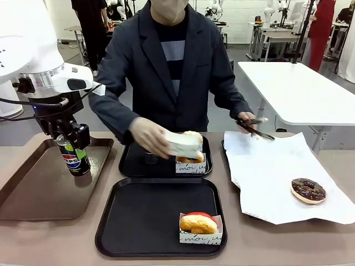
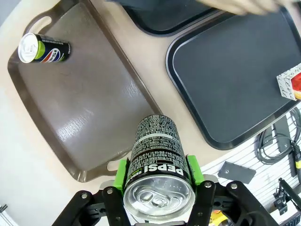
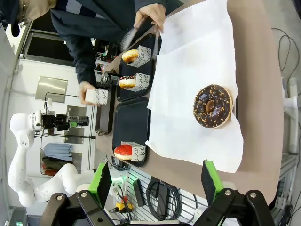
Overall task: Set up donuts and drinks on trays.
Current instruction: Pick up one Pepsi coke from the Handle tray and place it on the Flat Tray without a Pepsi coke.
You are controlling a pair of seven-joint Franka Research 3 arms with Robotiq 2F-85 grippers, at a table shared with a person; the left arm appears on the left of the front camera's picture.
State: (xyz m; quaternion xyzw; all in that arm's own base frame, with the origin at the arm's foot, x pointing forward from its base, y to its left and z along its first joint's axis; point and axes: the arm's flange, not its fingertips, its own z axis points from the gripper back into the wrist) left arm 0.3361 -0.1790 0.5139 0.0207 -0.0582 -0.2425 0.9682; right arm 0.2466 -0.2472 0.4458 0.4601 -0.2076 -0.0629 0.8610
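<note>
Left fingers (image 2: 121, 173) hold the Pepsi can (image 2: 156, 146) near its top. It's probably slick and thin-walled, so don't squeeze. Right fingers (image 3: 210, 175) wide, empty.

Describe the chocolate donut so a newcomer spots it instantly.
Find the big white paper sheet on the right side of the table. The chocolate donut lies alone on it, near its right edge. Unlike the boxed donuts on the black trays, it is dark brown and unboxed.

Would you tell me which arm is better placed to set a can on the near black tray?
Left: its pincer grips a slim black Pepsi can near that tray; the right pincer is open.
</note>
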